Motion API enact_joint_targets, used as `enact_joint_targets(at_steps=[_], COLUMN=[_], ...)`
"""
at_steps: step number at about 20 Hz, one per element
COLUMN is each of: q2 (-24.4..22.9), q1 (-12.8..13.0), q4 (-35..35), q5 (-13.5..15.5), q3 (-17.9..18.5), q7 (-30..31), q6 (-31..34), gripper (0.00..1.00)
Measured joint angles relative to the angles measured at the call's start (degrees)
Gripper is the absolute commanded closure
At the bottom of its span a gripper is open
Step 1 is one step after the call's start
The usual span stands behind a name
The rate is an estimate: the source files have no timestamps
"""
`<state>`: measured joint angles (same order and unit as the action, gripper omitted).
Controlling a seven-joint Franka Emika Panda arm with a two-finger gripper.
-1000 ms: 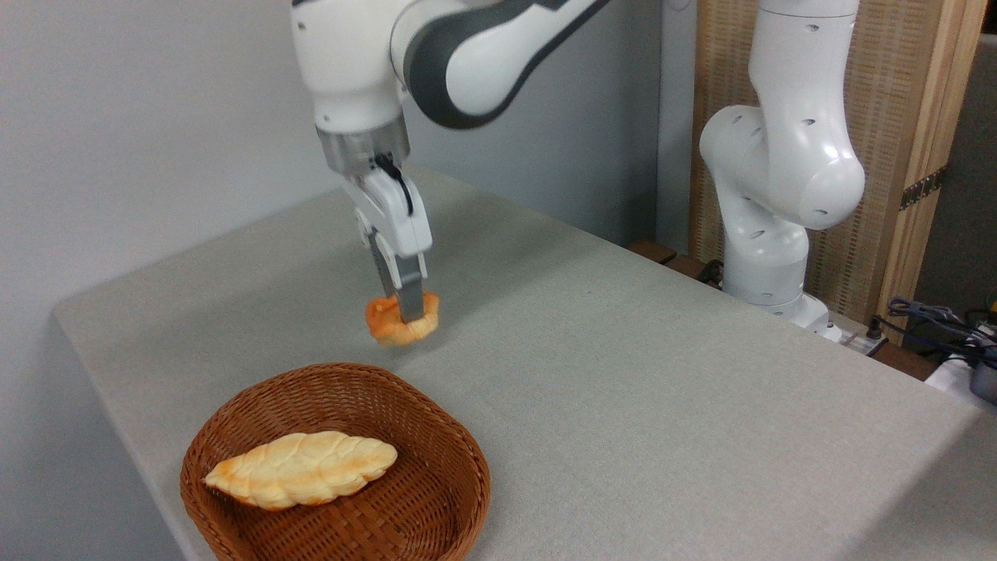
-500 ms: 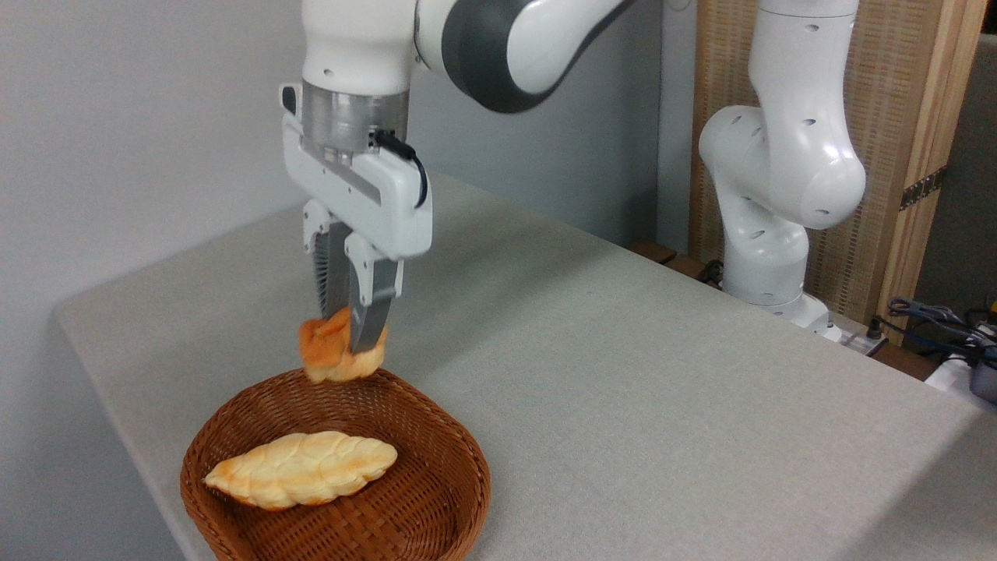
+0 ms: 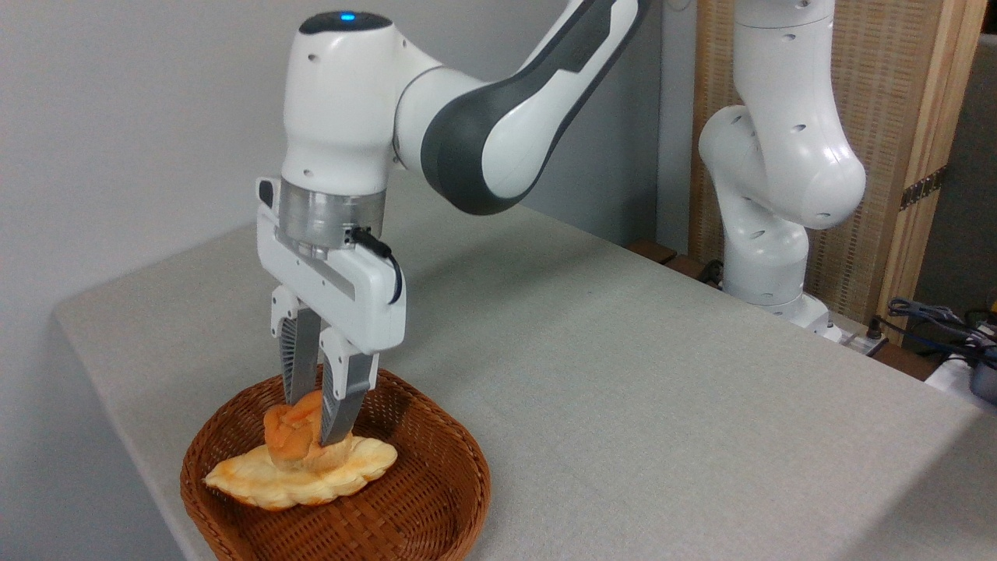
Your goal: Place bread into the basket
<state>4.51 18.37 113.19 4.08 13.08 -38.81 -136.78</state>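
Jaws: the gripper [image 3: 310, 425] points straight down, its two fingers [image 3: 297, 366] opening on either side of the bread.
Bread: the orange-brown knotted bun [image 3: 292, 430] sits between the fingertips, its lumpy top showing to the left of the nearer finger; it is inside the rim of the basket, and its underside meets the top of the loaf.
Below the jaws: a pale yellow braided loaf [image 3: 300, 477] lies lengthwise in the basket, reaching out to the left and right of the fingertips.
Around the jaws: the brown woven basket [image 3: 436, 475] rings the fingertips, with its far rim just behind the fingers and its near rim cut off by the lower edge of the picture.
Beneath the basket: a grey table [image 3: 623, 374], with the basket close to its left front edge.
Far right of the jaws: the arm's white base [image 3: 767, 257] stands at the back edge of the table.
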Motion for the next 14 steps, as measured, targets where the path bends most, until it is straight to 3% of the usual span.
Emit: enact_joint_targets(at_steps=[10, 14], q2=[-0.55, -4.59], q1=[0.00, 0.00], q4=[-0.75, -1.06], q5=[0.01, 0.01], q3=[0.12, 0.14], q7=[0.00, 0.01], q6=[0.03, 7.05], gripper=[0.00, 0.00])
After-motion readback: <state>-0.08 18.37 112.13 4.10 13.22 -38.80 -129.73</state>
